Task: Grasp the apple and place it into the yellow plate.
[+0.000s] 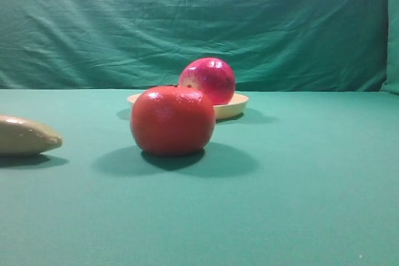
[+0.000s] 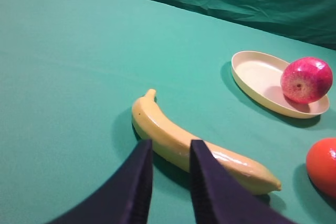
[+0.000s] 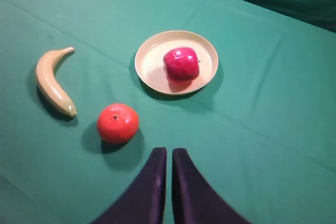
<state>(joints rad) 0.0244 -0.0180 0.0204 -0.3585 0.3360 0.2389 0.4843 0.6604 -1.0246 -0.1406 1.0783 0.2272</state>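
Observation:
The apple (image 1: 209, 79), glossy magenta-red, rests inside the yellow plate (image 1: 238, 106) at the middle back of the table. In the right wrist view the apple (image 3: 181, 64) lies right of the centre of the plate (image 3: 152, 59). My right gripper (image 3: 169, 153) hovers well in front of the plate, its fingers nearly touching and holding nothing. In the left wrist view the apple (image 2: 306, 80) sits at the right end of the plate (image 2: 252, 72). My left gripper (image 2: 170, 148) hangs over the banana with a narrow gap between its fingers, empty. Neither gripper shows in the exterior view.
An orange-red tomato-like fruit (image 1: 173, 121) stands in front of the plate, partly hiding it; it also shows in the right wrist view (image 3: 117, 123) and the left wrist view (image 2: 323, 166). A beige-yellow banana (image 3: 50, 82) lies to the left. Green cloth covers the table and backdrop.

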